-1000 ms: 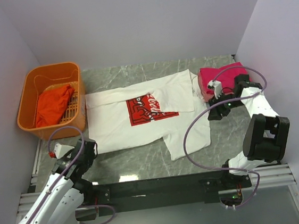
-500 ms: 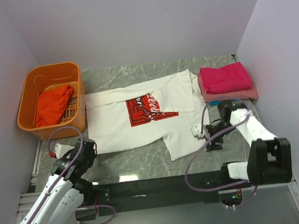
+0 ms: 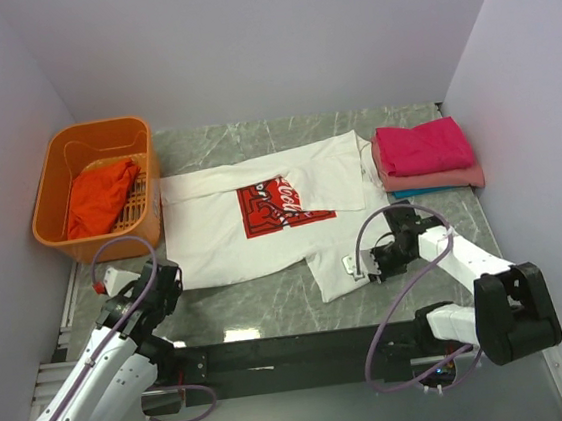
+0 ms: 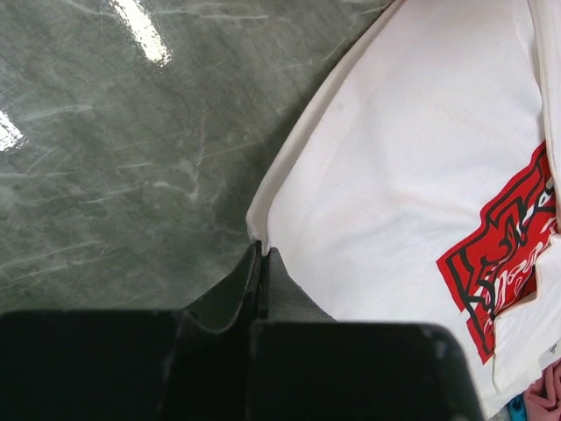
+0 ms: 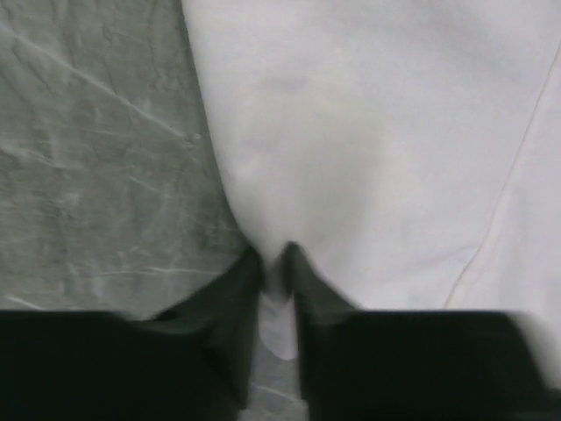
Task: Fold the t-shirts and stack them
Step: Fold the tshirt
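Top view: white t-shirt (image 3: 214,240) spread flat on the tabletop (image 3: 260,298). Only the 2 wrist views show the pinches: left end effector (image 4: 260,251) closed on its hem corner, right end effector (image 5: 273,260) nipping its edge.

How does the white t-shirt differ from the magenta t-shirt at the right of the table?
The white t-shirt lies spread open, while the magenta t-shirt is folded small. The white t-shirt bears a red print; the magenta t-shirt shows none. The white t-shirt rests directly on the table; the magenta t-shirt lies on a folded pink shirt. Both are soft cloth, lying flat.
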Motion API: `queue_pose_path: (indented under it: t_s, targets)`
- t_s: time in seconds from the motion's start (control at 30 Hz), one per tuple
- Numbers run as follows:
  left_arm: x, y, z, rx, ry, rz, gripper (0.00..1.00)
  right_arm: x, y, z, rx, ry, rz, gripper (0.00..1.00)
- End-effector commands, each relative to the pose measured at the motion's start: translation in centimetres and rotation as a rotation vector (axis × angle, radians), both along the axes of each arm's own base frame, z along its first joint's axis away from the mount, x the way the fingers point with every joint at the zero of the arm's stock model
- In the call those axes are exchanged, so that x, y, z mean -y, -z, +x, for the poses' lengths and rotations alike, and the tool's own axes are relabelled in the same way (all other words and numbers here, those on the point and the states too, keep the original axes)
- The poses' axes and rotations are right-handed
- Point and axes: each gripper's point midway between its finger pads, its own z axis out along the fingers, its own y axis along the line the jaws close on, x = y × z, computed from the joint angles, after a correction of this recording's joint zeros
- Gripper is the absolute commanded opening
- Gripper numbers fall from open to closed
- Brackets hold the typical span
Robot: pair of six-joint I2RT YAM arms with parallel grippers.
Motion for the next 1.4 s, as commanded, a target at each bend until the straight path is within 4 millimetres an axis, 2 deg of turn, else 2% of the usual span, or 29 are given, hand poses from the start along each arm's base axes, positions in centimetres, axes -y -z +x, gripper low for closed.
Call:
queue_pose_path:
  t_s: [0.0,0.07,0.13,0.17,0.23,0.27,0.3,0.33,0.37,0.4,0.43,0.47,0.5,0.53,0.6,0.7,0.73,0.77,0.83,0.87,0.9,0.93,0.97,1.03,1.07,1.1,1.17,1.2,1.37]
  targets:
    - [0.7,-1.4,0.9,0.044,0.031,-0.015,0.00,-0.2,0.1,0.8,0.010,0.028,-0.001,0.12]
    - [0.8,-1.4,0.9,0.049,0.037,-0.020,0.00,-0.8,-1.4,0.5,-0.023,0.023,0.024,0.03]
    - [0.8,-1.6,1.0,0.060,0.040,-0.018,0.00,-1.9,-3.7,1.0,-0.043,0.053,0.088,0.00]
    - [0.7,-1.8,1.1,0.066,0.038,-0.018,0.00,-2.6,-6.4,2.7,-0.013,0.068,0.124,0.00]
    - [0.5,-2.2,1.3,0.076,0.036,-0.006,0.00,-3.9,-8.4,4.4,-0.049,0.131,0.182,0.00]
    - [0.5,-2.5,1.4,0.083,0.035,-0.003,0.00,-4.7,-10.9,7.1,0.001,0.152,0.217,0.00]
    - [0.3,-2.7,1.6,0.090,0.032,0.010,0.00,-5.3,-11.6,8.4,-0.006,0.180,0.236,0.00]
    - [0.4,-3.0,1.9,0.100,0.033,0.011,0.00,-5.9,-10.7,9.6,-0.088,0.259,0.237,0.00]
    - [0.3,-3.0,2.1,0.105,0.028,0.017,0.00,-6.8,-12.8,13.2,-0.015,0.296,0.274,0.03]
    - [0.4,-3.2,2.4,0.112,0.033,0.023,0.00,-7.1,-13.0,15.1,-0.012,0.360,0.283,0.33]
    - [0.4,-3.1,2.7,0.104,0.035,0.034,0.00,-7.8,-11.5,16.5,-0.093,0.492,0.281,0.44]
    - [0.7,-3.3,3.1,0.116,0.040,0.031,0.00,-7.8,-12.8,19.6,-0.020,0.567,0.291,0.47]
    - [0.8,-3.3,3.4,0.117,0.046,0.034,0.00,-8.0,-12.7,20.7,-0.025,0.624,0.298,0.53]
    - [1.0,-3.0,3.6,0.104,0.052,0.038,0.00,-8.2,-12.0,21.4,-0.071,0.726,0.309,0.56]
    - [1.4,-3.0,4.3,0.115,0.063,0.032,0.00,-7.5,-12.2,23.0,-0.018,0.808,0.311,0.59]
    - [1.9,-2.4,4.8,0.112,0.080,0.027,0.00,-6.2,-12.4,22.7,-0.002,0.863,0.310,0.63]
    - [2.0,-2.2,4.8,0.105,0.084,0.032,0.00,-5.7,-13.2,22.4,0.016,0.836,0.319,0.64]
    - [2.0,-2.0,4.8,0.102,0.088,0.032,0.00,-4.3,-12.8,21.1,-0.030,0.839,0.292,0.64]
    - [2.1,-1.9,4.9,0.104,0.095,0.034,0.00,-3.6,-13.1,19.5,-0.078,0.715,0.297,0.65]
    - [2.2,-1.7,4.8,0.100,0.101,0.034,0.00,-2.1,-12.9,18.1,-0.149,0.727,0.281,0.65]
    - [2.2,-1.6,4.8,0.102,0.103,0.033,0.00,-1.8,-12.7,17.3,-0.192,0.721,0.271,0.63]
    - [2.2,-1.5,4.8,0.101,0.105,0.033,0.00,-1.7,-11.8,16.7,-0.246,0.706,0.262,0.62]
    - [2.3,-1.4,4.7,0.101,0.109,0.030,0.00,-1.7,-10.8,15.1,-0.321,0.706,0.240,0.62]
    - [2.3,-1.1,4.5,0.098,0.116,0.024,0.00,-2.4,-9.1,13.5,-0.382,0.697,0.238,0.62]
    - [2.4,-1.1,4.5,0.100,0.117,0.020,0.00,-2.6,-7.2,11.7,-0.440,0.708,0.213,0.62]
    - [2.4,-1.0,4.4,0.097,0.116,0.018,0.00,-3.3,-6.3,11.9,-0.414,0.706,0.212,0.62]
    - [2.3,-0.9,4.1,0.095,0.117,0.018,0.00,-3.3,-4.4,12.1,-0.416,0.813,0.204,0.63]
    - [2.3,-0.9,4.1,0.096,0.118,0.016,0.00,-3.3,-4.1,12.2,-0.415,0.834,0.208,0.63]
    - [2.2,-1.2,3.9,0.106,0.122,0.011,0.00,-1.9,-1.7,12.5,-0.396,0.983,0.145,0.63]
